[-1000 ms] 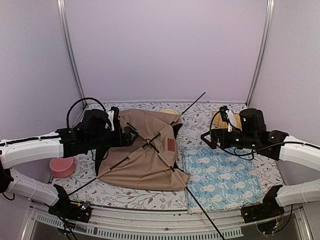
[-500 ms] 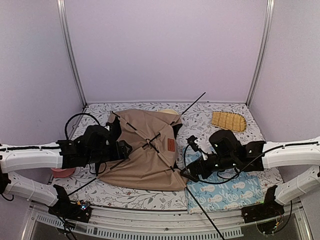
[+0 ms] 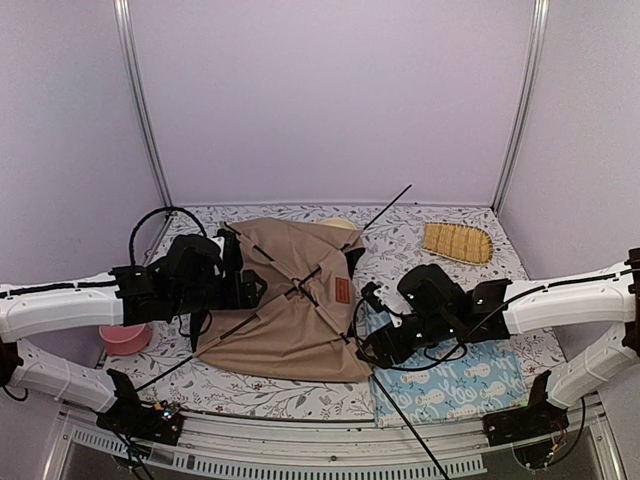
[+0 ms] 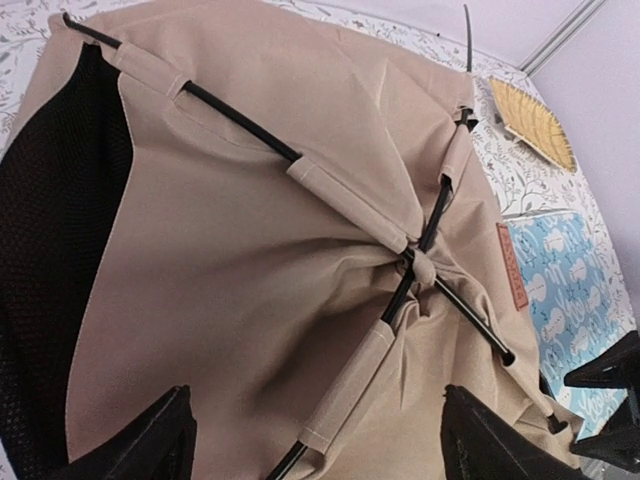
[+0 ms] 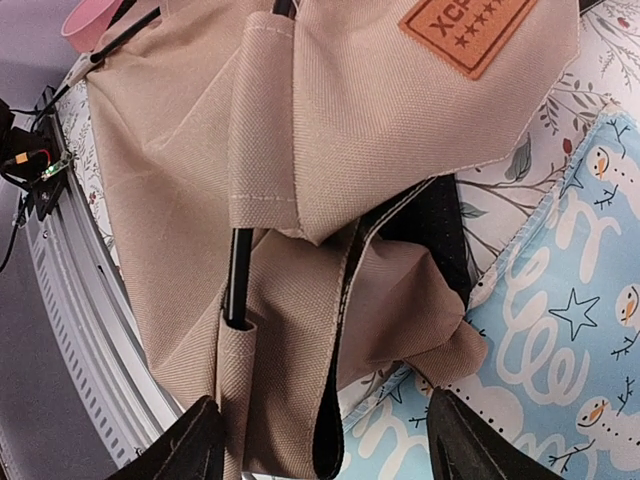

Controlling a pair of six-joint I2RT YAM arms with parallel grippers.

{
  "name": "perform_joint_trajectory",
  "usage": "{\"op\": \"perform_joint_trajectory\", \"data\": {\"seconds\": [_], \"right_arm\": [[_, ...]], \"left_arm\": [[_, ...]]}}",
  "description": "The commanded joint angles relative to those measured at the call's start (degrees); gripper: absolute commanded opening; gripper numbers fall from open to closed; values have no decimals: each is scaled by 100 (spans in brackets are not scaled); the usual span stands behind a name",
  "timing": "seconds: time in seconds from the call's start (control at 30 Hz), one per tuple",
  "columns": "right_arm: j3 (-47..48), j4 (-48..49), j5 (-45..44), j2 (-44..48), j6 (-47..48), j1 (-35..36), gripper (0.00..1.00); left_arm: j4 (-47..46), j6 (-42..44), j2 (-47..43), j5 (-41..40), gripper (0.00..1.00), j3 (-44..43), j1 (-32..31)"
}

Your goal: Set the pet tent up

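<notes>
- The bench (image 3: 400, 235), covered with a white cloth with a leaf pattern, fills the middle band of the top view.
- The pet tent (image 3: 290, 320) lies flat and collapsed in the centre of the bench. Its beige fabric is wrinkled, and black lining shows at its edges.
- A light blue mat (image 3: 470, 385) with snowmen lies in the lower right of the frame. Its left edge touches the tent's lower right corner.
- Thin black poles (image 3: 390, 203) cross on top of the fabric. One end points toward the upper right, another past the bench's front edge.
- The left pincer (image 4: 320, 445) is at the tent's left side. It is released, its fingers (image 4: 150, 445) wide apart over the fabric and grasping nothing.
- The right pincer (image 5: 330, 440) is at the tent's lower right corner, above the mat's edge. It is closing, with the tent's fabric between its fingers.
- A yellow woven tray (image 3: 457, 243) lies in the upper right, well apart from the tent.
- A pink bowl (image 3: 125, 338) stands at the left, partly hidden by the left arm.
- A small brown label (image 3: 342, 290) sits on the right part of the tent.
</notes>
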State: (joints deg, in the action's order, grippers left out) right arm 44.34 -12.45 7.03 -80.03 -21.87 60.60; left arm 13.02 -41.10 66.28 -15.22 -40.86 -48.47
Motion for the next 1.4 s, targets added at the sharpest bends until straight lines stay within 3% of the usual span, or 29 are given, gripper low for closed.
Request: {"op": "perform_joint_trajectory", "data": {"seconds": [0.0, 0.57, 0.93, 1.37], "right_arm": [[230, -358, -53, 44, -10, 46, 71], [829, -1290, 18, 327, -18, 254, 62], [938, -1124, 48, -358, -179, 487, 48], [958, -576, -36, -917, -330, 483, 31]], "left_arm": [[313, 196, -26, 216, 85, -297, 54], [591, -478, -233, 895, 76, -112, -196], [597, -718, -73, 1085, 67, 51, -423], [696, -759, -50, 780, 65, 148, -427]]}}
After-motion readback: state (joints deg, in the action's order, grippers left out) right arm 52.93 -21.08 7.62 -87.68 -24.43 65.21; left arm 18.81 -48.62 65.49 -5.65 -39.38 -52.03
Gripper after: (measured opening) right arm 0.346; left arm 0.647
